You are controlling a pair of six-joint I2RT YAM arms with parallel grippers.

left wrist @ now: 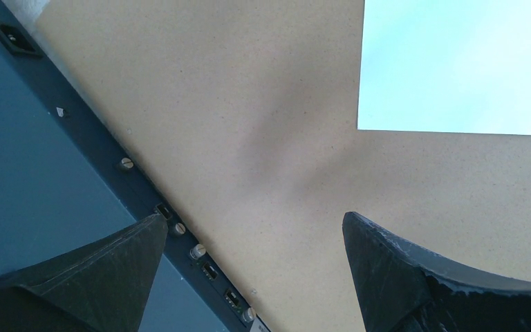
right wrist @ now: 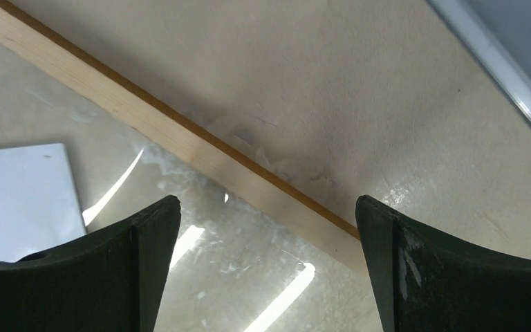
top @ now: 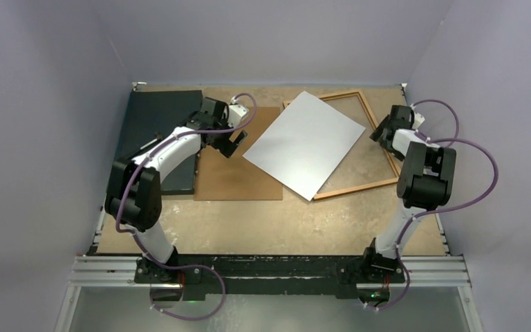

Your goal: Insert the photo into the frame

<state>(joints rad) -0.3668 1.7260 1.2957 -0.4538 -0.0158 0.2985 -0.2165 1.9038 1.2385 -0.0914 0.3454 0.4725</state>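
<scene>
1. A dark grey-black rectangular equipment case lay far left, beside a plain brown backing board [top: 242, 176].
2. The left gripper [top: 234, 145] hovered over the board, jaws released, empty.
3. The thin pale paper photo [top: 308, 142], blank side up, lay skewed across the left rail of the orange-brown wooden frame [top: 359, 188]; not seated.
4. The right gripper [top: 379, 133] hovered over the right rail, released, empty; probably positioned to steady the frame.

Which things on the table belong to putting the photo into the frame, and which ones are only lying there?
For the job: photo, white side up; frame.
Only lying there: brown board; dark equipment case.
</scene>
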